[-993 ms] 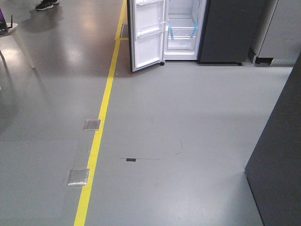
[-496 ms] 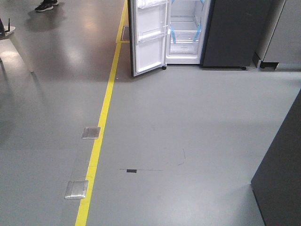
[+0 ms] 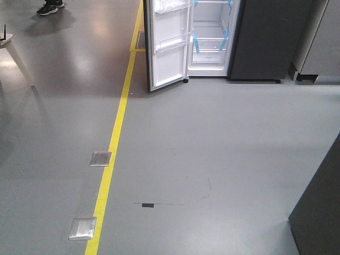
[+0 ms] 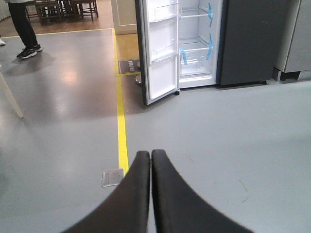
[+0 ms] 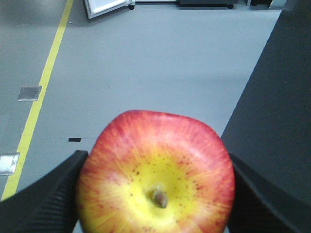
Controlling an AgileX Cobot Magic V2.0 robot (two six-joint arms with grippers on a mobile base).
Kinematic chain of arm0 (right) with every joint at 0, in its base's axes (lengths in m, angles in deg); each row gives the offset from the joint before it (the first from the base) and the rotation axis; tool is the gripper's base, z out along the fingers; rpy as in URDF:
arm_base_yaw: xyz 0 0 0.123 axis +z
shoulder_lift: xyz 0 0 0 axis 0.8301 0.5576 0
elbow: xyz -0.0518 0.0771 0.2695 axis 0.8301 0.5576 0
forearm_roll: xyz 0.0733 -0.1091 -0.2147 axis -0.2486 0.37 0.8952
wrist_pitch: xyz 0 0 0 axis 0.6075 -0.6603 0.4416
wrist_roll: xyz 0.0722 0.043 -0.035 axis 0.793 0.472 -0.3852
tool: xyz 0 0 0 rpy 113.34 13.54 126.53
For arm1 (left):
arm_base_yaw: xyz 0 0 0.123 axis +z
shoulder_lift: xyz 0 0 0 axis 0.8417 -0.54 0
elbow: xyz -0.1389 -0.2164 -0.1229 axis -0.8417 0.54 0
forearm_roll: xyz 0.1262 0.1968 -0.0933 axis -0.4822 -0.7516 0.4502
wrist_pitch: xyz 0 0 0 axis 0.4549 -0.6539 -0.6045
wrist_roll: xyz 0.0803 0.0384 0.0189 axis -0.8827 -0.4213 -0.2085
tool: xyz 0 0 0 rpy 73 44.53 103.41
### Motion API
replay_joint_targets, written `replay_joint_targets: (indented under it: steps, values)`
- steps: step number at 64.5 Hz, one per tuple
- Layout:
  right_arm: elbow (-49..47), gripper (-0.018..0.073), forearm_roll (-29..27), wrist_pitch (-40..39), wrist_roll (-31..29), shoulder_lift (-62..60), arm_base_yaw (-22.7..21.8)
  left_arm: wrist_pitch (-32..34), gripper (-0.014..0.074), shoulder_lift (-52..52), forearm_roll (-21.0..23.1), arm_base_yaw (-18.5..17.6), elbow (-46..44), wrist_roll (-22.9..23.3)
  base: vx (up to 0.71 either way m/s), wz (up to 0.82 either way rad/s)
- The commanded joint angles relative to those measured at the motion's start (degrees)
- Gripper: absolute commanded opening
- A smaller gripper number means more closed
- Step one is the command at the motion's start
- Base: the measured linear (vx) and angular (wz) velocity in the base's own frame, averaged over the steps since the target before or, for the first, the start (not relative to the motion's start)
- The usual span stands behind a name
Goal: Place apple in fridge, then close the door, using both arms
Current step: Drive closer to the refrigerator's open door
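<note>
The fridge (image 3: 263,37) stands at the far end of the floor, dark grey outside, white inside with blue tape strips; it also shows in the left wrist view (image 4: 245,43). Its door (image 3: 167,48) hangs open to the left, white inner face with clear bins, as the left wrist view (image 4: 160,53) shows too. My right gripper (image 5: 155,184) is shut on the apple (image 5: 155,174), red with a yellow stem end facing the camera. My left gripper (image 4: 151,158) is shut and empty, held above the floor, pointing at the fridge.
A yellow floor line (image 3: 114,138) runs toward the door's left side, with metal floor plates (image 3: 101,158) beside it. A dark grey cabinet (image 3: 319,207) stands at the near right, and a pale cabinet (image 3: 321,42) right of the fridge. A person's feet (image 4: 26,51) and a table leg (image 3: 18,58) are at far left.
The view has shifted: the fridge and open door sit lower and larger in the front view, and the floor plates and dark mark have slid down the frame.
</note>
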Motion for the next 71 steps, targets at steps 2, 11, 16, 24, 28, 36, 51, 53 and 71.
replay_joint_targets:
  steps: [2,11,16,24,28,36,51,53,71]
  values:
    - [-1.6,0.0100,0.5,-4.2,-0.4,0.2,-0.2,4.1,-0.0005,0.8,0.3,-0.3,1.1,0.4,0.18,0.00]
    - [-1.6,0.0100,0.5,-4.2,-0.4,0.2,-0.2,4.1,-0.0005,0.8,0.3,-0.3,1.1,0.4,0.19,-0.01]
    - [-1.6,0.0100,0.5,-4.2,-0.4,0.2,-0.2,4.1,-0.0005,0.8,0.3,-0.3,1.1,0.4,0.19,0.00]
    - [-1.6,0.0100,0.5,-4.2,-0.4,0.2,-0.2,4.1,-0.0005,0.8,0.3,-0.3,1.1,0.4,0.20,0.00]
    - [-1.6,0.0100,0.5,-4.2,-0.4,0.2,-0.2,4.1,-0.0005,0.8,0.3,-0.3,1.1,0.4,0.20,0.00]
    - [-1.6,0.0100,0.5,-4.2,-0.4,0.2,-0.2,4.1,-0.0005,0.8,0.3,-0.3,1.1,0.4,0.20,-0.01]
    - [-1.6,0.0100,0.5,-4.3,-0.4,0.2,-0.2,4.1,-0.0005,0.8,0.3,-0.3,1.1,0.4,0.19,-0.02]
    - [-1.6,0.0100,0.5,-4.3,-0.4,0.2,-0.2,4.1,-0.0005,0.8,0.3,-0.3,1.1,0.4,0.18,-0.02]
    - [-1.6,0.0100,0.5,-4.3,-0.4,0.2,-0.2,4.1,-0.0005,0.8,0.3,-0.3,1.1,0.4,0.17,-0.01]
